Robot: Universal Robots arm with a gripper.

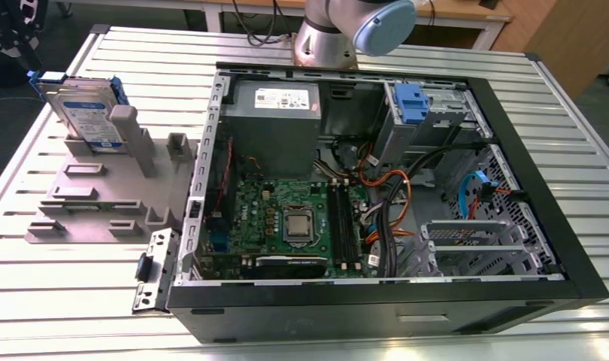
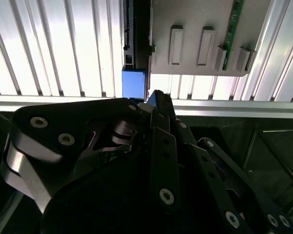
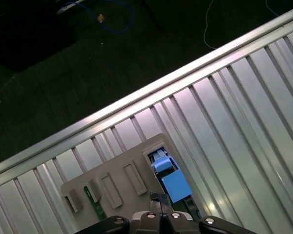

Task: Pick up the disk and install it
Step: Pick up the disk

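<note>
The disk (image 1: 84,113) stands on edge in a slot at the far end of a grey holder (image 1: 104,188), on the exterior view's left. It is a silver drive with a white-and-blue label and a blue carrier around it. My gripper (image 1: 9,41) hangs dark above the table's far left corner, just beyond the disk and apart from it. In the second wrist view the gripper (image 2: 154,100) points at the disk's blue end tab (image 2: 134,83). In the first wrist view the blue carrier (image 3: 175,184) lies straight beyond the gripper (image 3: 158,217).
An open black computer case (image 1: 545,248) fills the middle and right of the ribbed metal table (image 1: 43,301), with a motherboard (image 1: 295,218), a grey power supply (image 1: 274,101) and a blue bracket (image 1: 412,101) by the drive bay. A green memory stick (image 2: 234,29) sits in the holder. The table edge (image 3: 136,97) runs close by the gripper.
</note>
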